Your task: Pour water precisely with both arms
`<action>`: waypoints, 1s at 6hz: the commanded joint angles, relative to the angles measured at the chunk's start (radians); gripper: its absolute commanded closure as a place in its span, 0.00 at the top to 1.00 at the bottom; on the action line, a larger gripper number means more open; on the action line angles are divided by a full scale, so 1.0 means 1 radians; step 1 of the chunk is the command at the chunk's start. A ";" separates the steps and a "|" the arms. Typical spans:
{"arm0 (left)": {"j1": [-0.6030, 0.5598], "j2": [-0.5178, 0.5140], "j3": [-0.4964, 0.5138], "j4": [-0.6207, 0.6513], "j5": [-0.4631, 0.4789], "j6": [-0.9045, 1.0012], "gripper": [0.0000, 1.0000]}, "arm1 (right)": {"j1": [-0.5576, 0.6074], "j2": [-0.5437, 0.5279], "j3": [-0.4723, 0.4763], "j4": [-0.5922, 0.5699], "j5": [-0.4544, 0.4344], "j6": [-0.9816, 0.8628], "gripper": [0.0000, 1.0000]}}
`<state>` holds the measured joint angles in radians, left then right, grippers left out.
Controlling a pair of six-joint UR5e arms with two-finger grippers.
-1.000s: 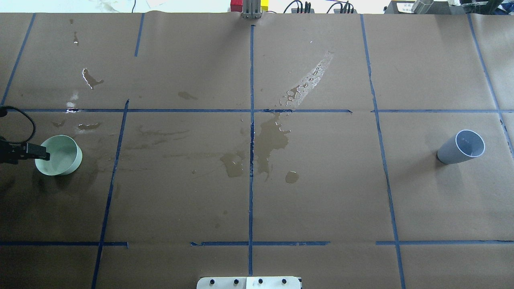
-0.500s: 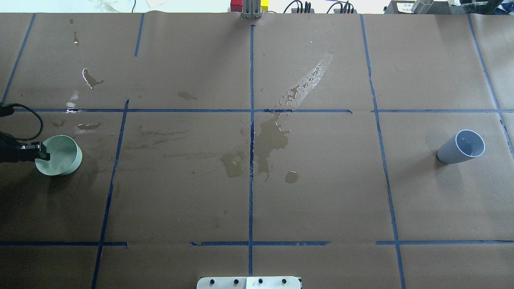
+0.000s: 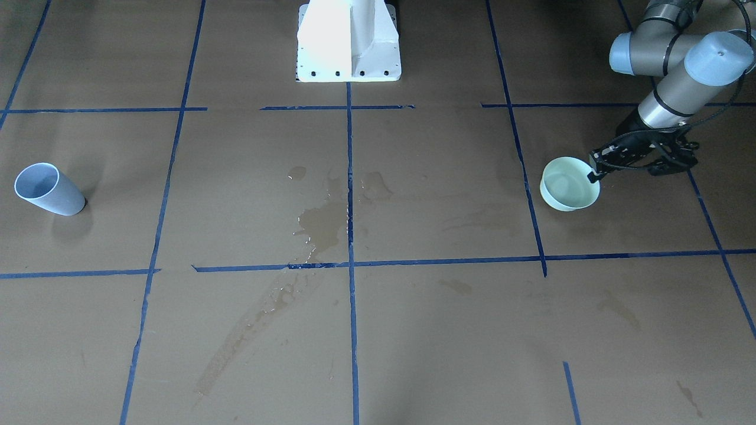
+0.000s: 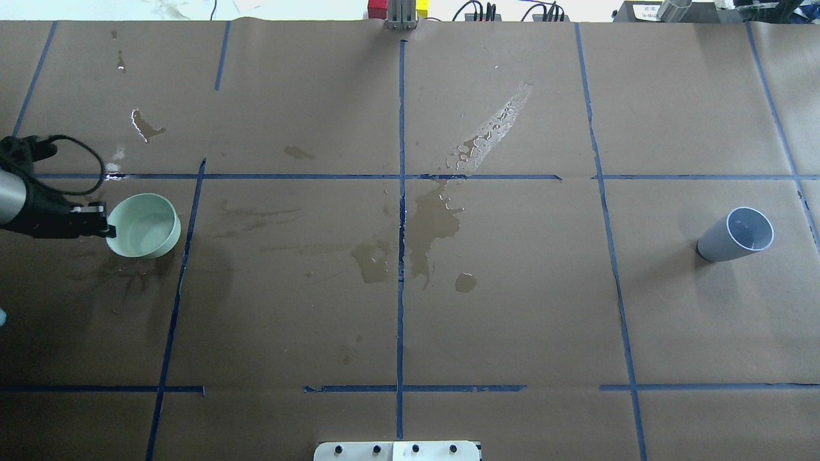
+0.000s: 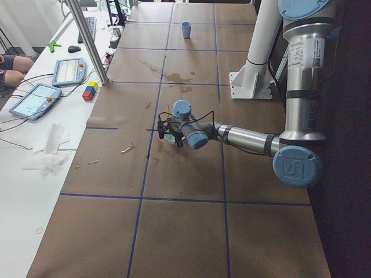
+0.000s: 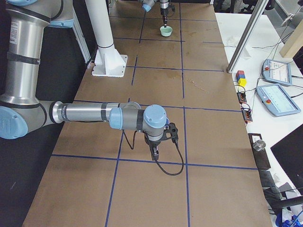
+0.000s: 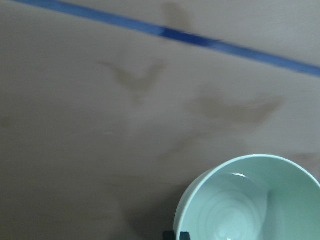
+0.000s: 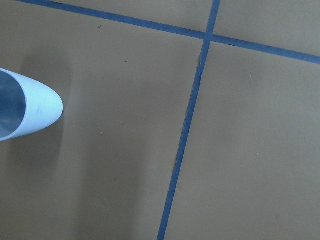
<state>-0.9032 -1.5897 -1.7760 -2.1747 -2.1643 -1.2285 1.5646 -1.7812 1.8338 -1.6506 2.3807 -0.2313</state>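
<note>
Cropped by the left wrist view's lower and right edges, and soft with blur: pale green bowl [image 7: 202,210]. Sliced by the right wrist view's left edge: blue-grey cup [image 8: 40,107]. Too small to read: right gripper [image 6: 155,153] jaw stance.

Bowl [image 4: 142,225] left end; cup [image 4: 734,234] right end; spill [image 4: 432,221] between.

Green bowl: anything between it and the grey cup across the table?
Nothing solid. Between the bowl and the cup lie only flat wet spill patches and blue tape lines.
</note>
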 commanded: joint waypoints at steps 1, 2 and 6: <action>0.032 -0.240 -0.118 0.337 -0.002 -0.046 0.00 | 0.000 -0.001 0.001 0.000 0.000 0.001 1.00; 0.109 -0.388 -0.122 0.486 0.033 -0.119 0.00 | 0.000 -0.001 -0.001 0.000 -0.002 0.001 1.00; 0.396 -0.706 0.144 0.510 0.326 -0.322 0.00 | 0.000 -0.001 -0.001 0.000 0.000 0.001 1.00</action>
<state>-0.5534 -2.2233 -1.7201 -1.6551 -1.8910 -1.5134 1.5647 -1.7825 1.8331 -1.6506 2.3807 -0.2301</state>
